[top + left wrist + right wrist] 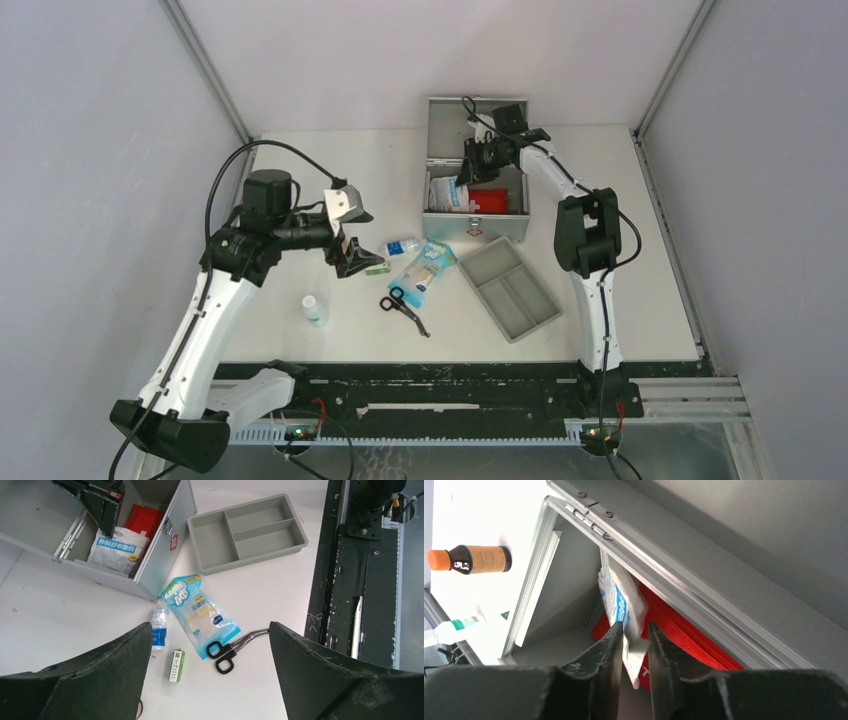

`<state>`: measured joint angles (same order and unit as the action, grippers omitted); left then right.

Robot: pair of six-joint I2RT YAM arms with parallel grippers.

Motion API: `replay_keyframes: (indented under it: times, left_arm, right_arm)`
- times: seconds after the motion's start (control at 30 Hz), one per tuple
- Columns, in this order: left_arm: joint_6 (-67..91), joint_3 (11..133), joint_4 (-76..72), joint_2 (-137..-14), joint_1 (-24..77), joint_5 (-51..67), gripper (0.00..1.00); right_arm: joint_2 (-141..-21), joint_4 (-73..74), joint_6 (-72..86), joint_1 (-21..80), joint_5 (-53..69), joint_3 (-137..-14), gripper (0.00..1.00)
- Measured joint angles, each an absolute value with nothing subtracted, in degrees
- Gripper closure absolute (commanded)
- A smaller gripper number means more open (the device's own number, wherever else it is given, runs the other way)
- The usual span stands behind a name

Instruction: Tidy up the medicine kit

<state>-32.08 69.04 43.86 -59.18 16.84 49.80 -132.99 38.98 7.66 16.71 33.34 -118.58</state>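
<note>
The medicine kit (pixel 475 225) stands open at the back of the table, its lid upright. Inside lie a red pouch (pixel 490 201) and a white gauze packet (pixel 447 192). My right gripper (pixel 633 630) reaches into the box. Its jaws stand slightly apart around the packet's (pixel 621 600) lower corner, with a gap showing on one side. The red pouch (pixel 684 640) lies behind it. My left gripper (pixel 210 625) hangs wide open above the table, holding nothing. A small green box (pixel 176 665) and black-handled scissors (pixel 230 650) lie below it.
A blue-white swab pouch (pixel 425 268), a small bandage roll (pixel 402 246) and the scissors (pixel 403 308) lie in front of the kit. A grey compartment tray (pixel 510 288) sits to the right. A white bottle (pixel 314 310) stands at the left. A brown, orange-capped bottle (pixel 474 560) stands to the left of the box.
</note>
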Motion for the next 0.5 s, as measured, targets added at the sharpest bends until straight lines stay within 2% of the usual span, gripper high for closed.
replay_keyframes:
  times: [0.1, 0.43, 0.5]
  left_arm:
    - [-32.1, 68.4, 43.9, -58.8, 16.8, 49.6, 0.10]
    - [-32.1, 68.1, 43.8, -58.7, 16.8, 48.0, 0.08]
    - [-31.9, 67.7, 43.3, -58.6, 16.9, 46.6, 0.02]
  right_arm:
    - [-133.0, 38.5, 8.0, 16.6, 31.8, -118.6, 0.63]
    - [-132.7, 38.4, 8.1, 16.5, 28.7, -118.6, 0.44]
    - [-132.3, 38.4, 8.0, 16.3, 28.1, -118.5, 0.40]
